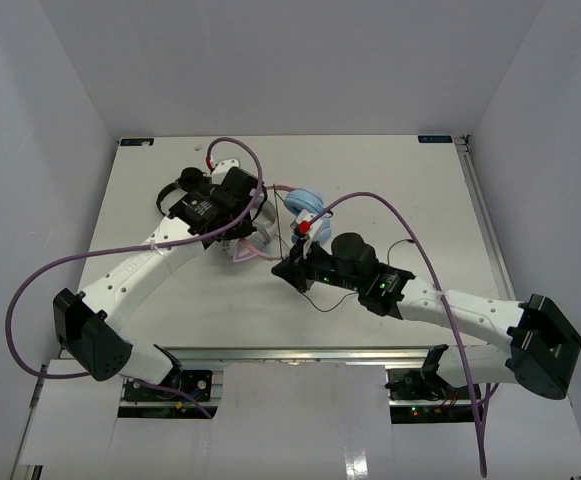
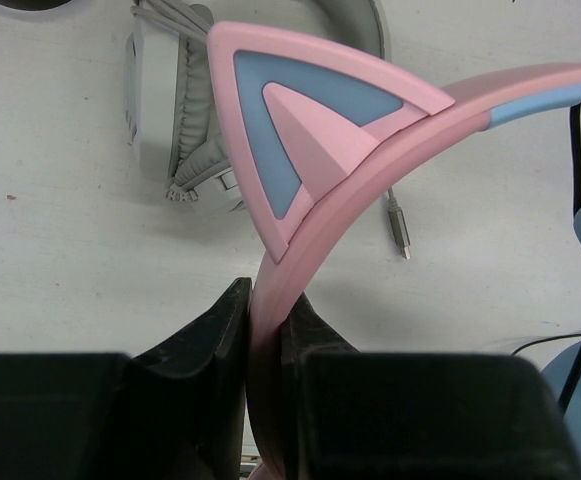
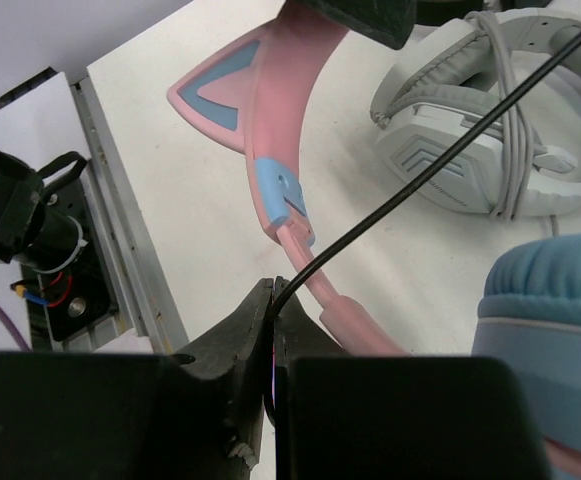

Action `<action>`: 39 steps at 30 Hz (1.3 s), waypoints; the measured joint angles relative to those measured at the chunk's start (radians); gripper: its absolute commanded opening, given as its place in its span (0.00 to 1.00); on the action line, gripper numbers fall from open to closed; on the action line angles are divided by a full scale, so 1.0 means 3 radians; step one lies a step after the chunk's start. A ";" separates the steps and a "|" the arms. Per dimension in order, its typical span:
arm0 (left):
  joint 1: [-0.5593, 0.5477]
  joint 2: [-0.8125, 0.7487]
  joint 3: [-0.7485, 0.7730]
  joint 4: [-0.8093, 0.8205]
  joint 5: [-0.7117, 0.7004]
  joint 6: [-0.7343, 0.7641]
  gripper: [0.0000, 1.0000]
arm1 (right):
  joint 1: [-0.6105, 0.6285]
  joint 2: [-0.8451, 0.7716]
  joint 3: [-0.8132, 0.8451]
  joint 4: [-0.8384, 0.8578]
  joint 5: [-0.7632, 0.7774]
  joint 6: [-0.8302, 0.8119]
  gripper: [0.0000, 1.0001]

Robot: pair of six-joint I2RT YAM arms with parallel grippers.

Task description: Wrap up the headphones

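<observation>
Seen from above, the headphones [image 1: 305,203] lie near the middle of the table [image 1: 420,180]. Both arms reach in over that spot. The left gripper [image 1: 250,232] is on the left side of the table's middle and the right gripper [image 1: 288,268] on the near side. From up here I cannot tell how their jaws stand. A black set [image 1: 175,185] rests toward the table's far left.

In the left wrist view, the left gripper's two fingers are pressed together on the pink headband [image 2: 370,180], just below the cat ear [image 2: 300,140]. A grey set [image 2: 170,120] lies flat on the table beyond, and a small plug [image 2: 398,225] lies on the bare tabletop.

In the right wrist view, the right gripper's jaws pinch the thin dark cable [image 3: 420,190], which runs up taut from between them. The headband slants over the table toward its edge rail [image 3: 120,240]. A blue ear cup [image 3: 550,320] sits low at the right.
</observation>
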 measured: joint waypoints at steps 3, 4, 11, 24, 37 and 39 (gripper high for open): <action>0.0009 -0.0060 0.0000 -0.0019 -0.0012 -0.0070 0.00 | 0.0097 0.0001 -0.0001 0.0000 0.0232 -0.0045 0.08; 0.0011 -0.0071 0.0000 -0.0026 -0.0015 -0.0092 0.00 | 0.0129 0.0001 -0.0006 0.0009 0.0311 -0.0053 0.08; 0.0032 -0.0098 0.0000 -0.0072 -0.0051 -0.0219 0.00 | 0.0264 0.0022 -0.0247 0.0224 0.0737 -0.0140 0.09; 0.0048 -0.0301 0.0045 -0.0092 -0.0054 -0.0314 0.00 | 0.0322 0.0095 -0.0883 0.1050 0.0963 -0.0289 0.14; 0.0048 -0.0327 0.0053 -0.0101 -0.0031 -0.0356 0.00 | 0.0331 0.0472 -0.1331 0.2013 0.1023 -0.0439 0.26; 0.0048 -0.0340 0.0055 -0.0105 -0.0020 -0.0356 0.00 | 0.0331 0.0593 -0.1355 0.2162 0.1015 -0.0472 0.27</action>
